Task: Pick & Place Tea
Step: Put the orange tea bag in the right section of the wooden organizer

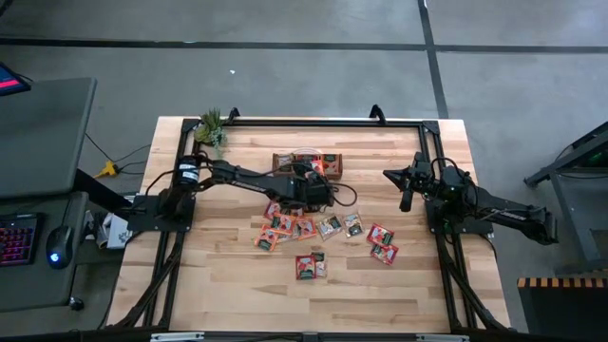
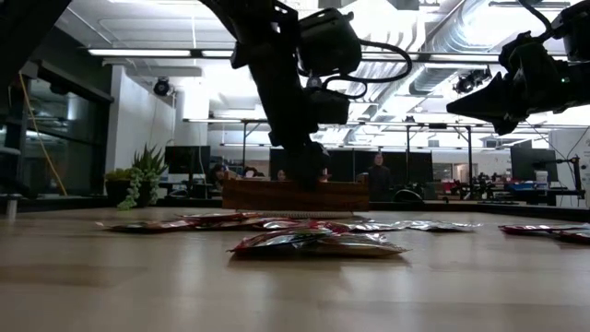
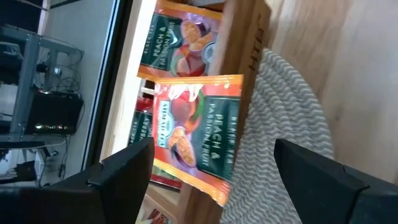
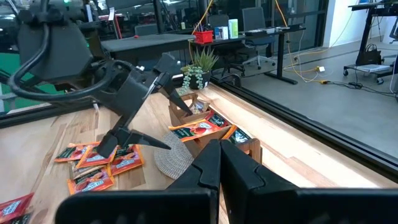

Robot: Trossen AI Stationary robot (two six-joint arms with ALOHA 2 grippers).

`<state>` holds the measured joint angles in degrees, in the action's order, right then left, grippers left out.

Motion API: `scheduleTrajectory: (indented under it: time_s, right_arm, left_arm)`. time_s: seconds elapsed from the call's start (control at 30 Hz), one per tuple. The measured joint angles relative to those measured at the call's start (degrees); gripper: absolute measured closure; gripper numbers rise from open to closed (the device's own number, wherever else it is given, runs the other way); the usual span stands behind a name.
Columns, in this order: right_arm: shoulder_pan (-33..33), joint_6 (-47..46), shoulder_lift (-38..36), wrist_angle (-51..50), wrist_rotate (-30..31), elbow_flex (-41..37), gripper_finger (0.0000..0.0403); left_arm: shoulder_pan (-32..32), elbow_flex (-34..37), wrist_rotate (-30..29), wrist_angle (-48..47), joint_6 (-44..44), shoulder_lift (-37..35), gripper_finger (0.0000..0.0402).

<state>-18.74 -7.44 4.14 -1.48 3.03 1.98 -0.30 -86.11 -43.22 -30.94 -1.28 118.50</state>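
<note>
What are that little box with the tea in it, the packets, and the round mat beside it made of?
The tray looks like brown wood with a matte, grained finish. The tea sachets seem to be glossy printed foil or plastic, judging by their sheen and crinkles. The round mat appears to be woven pale cord, showing ribbed rings.

Wooden table (image 1: 218, 285) carries sachets (image 1: 306, 228), tray (image 1: 285, 162), plant (image 1: 211, 126).

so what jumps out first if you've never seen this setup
The left gripper hangs open beside the wooden tray at the table's far middle, where an orange tea sachet lies across the tray's edge. More tea sachets are scattered over the table's middle. The right gripper waits shut, off to the right.
</note>
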Motion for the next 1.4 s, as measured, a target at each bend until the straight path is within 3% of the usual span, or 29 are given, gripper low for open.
scheduleTrajectory:
  time_s: [0.13, 0.27, 0.63, 1.13, 1.27, 1.4]
  right_arm:
    - [0.0, 0.0, 0.0, 0.0, 0.0, 0.0, 0.0402]
    - [0.0, 0.0, 0.0, 0.0, 0.0, 0.0, 0.0402]
    - [0.0, 0.0, 0.0, 0.0, 0.0, 0.0, 0.0402]
    - [0.0, 0.0, 0.0, 0.0, 0.0, 0.0, 0.0402]
    - [0.0, 0.0, 0.0, 0.0, 0.0, 0.0, 0.0402]
    - [0.0, 0.0, 0.0, 0.0, 0.0, 0.0, 0.0402]
  left_arm:
    - [0.7, 0.0, 0.1, 0.5, -0.2, 0.0, 0.0101]
    - [1.2, 0.0, 0.1, 0.6, -0.4, 0.0, 0.0154]
    - [1.2, 0.0, 0.0, -1.4, -1.8, 0.0, 0.0387]
    - [1.1, -5.6, -3.3, -10.9, -8.1, -4.0, 0.0401]
    - [1.4, -9.4, -1.9, -12.4, -12.4, -6.2, 0.0401]
    - [2.6, -15.7, 4.2, -15.8, -15.5, -6.4, 0.0401]
